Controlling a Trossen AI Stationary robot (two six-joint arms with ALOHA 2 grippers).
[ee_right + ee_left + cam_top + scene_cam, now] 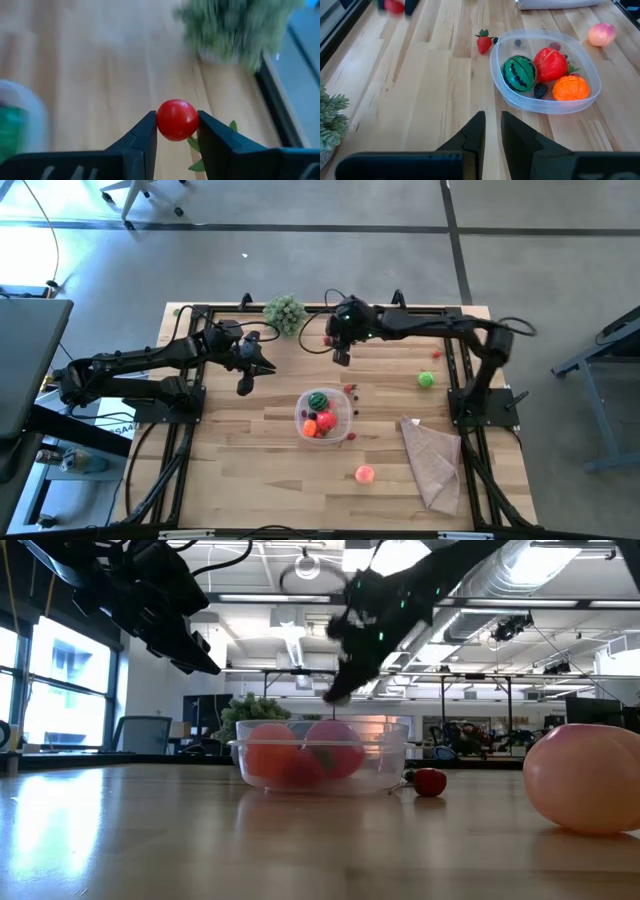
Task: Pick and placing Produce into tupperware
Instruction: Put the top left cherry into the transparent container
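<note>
- My right wrist view shows the grip: the right gripper (177,131) has its jaws pinched on a small round red tomato (177,120), with a green leaf poking out underneath
- From above, that same right gripper (341,356) hangs over the tabletop (250,470) beyond the tupperware (344,423), near the bushy plant clump (284,311); I can make out the tomato there
- My left wrist view gives the best look into the tupperware (506,92): a green striped watermelon piece (519,73), a red piece (551,64), an orange pumpkin-like piece (570,87) and a small dark berry (540,90)
- A strawberry (483,43) lies just beside the tupperware rim
- The left gripper (491,131) shows its jaws narrowed to a slim gap with nothing between them; from above it (246,383) sits to the left of the tupperware, apart from it
- The high view takes in the green piece (426,379) to the right of the tupperware, the tan cloth (432,458) nearer me on that side, and the pink peach (364,474) nearer still
- Low down, the peach (586,777) looms large, with a small red piece (429,782) beside the tupperware (322,756)
</note>
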